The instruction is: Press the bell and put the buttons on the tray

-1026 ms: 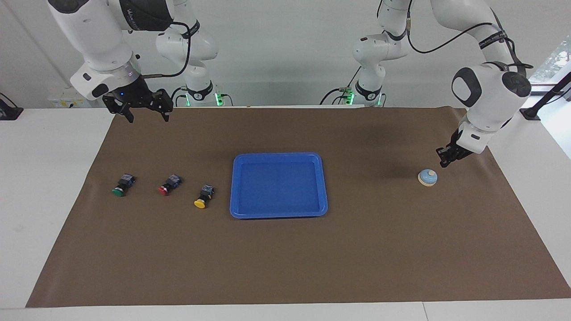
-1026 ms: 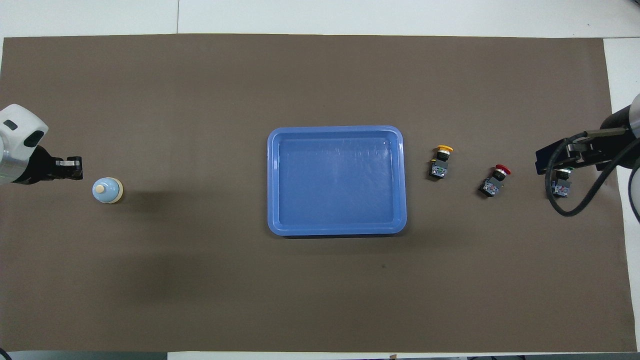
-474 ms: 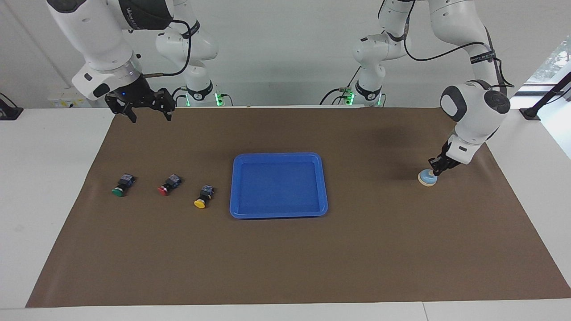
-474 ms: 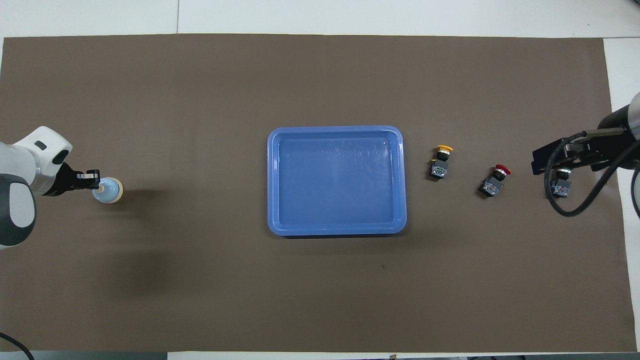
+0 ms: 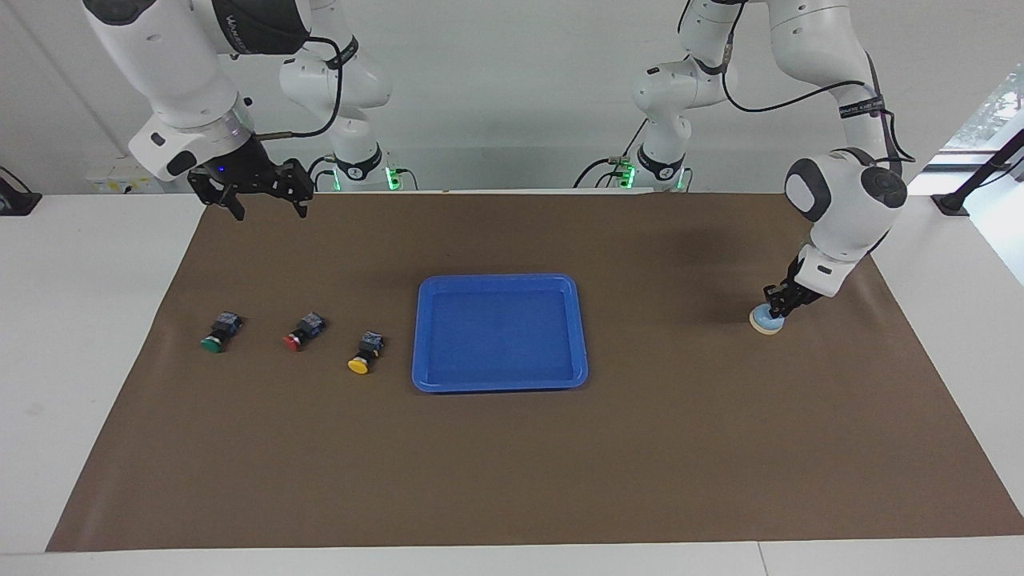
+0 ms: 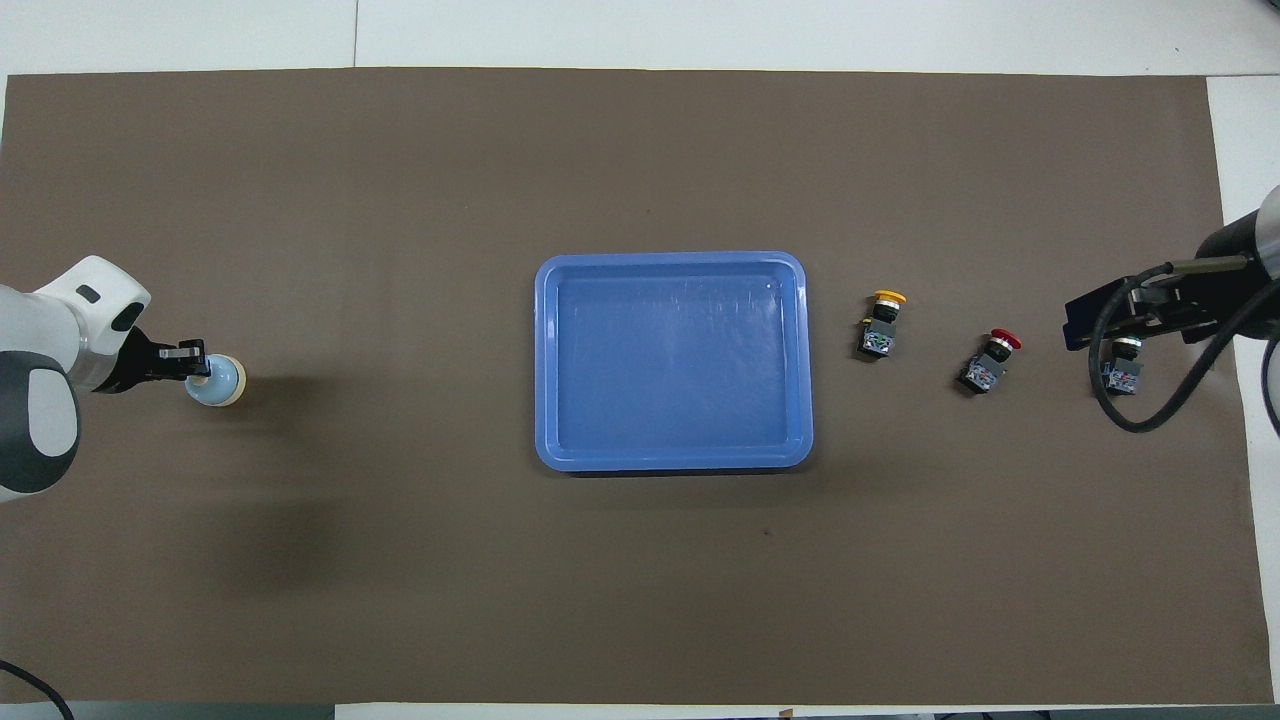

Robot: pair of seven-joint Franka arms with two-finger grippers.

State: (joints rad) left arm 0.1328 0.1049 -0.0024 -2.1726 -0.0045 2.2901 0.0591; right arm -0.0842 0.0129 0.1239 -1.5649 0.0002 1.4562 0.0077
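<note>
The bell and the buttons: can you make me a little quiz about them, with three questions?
1. True or false: the tray has a button in it.
2. Which gripper is down on the bell? A) left B) right
3. Fill in: the button nearest the tray has a ____ cap.

Key
1. False. The green button, red button and yellow button all lie on the mat beside the tray.
2. A. The left gripper rests on the bell; the right gripper waits open, up in the air.
3. Yellow.
</note>
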